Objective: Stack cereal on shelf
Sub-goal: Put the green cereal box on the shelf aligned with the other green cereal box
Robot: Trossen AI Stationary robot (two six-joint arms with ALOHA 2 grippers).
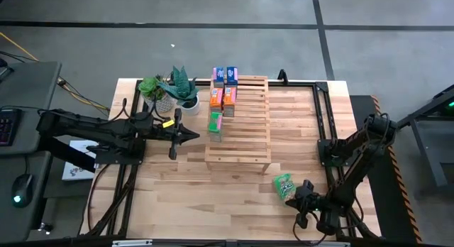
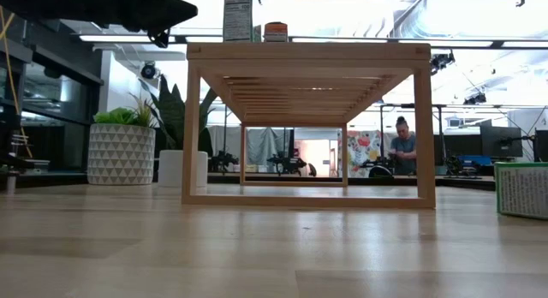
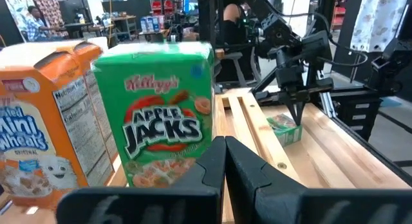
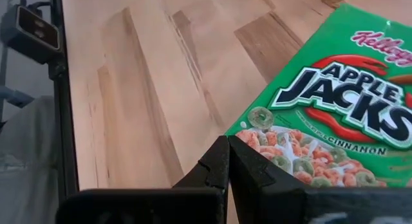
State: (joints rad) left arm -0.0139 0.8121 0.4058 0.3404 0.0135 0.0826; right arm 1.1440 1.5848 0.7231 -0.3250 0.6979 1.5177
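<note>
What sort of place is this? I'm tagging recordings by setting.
Probably a robotics lab or workshop, set up as a mock shop shelf: a wooden table flanked by two arms, more equipment benches and a person in the open hall behind, and a marked concrete floor.

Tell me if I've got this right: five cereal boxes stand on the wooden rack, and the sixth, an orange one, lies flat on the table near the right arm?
Not quite: the box on the table is green, not orange, as the high view shows. The other five do stand on the rack, and the loose one lies flat by the right gripper.
</note>
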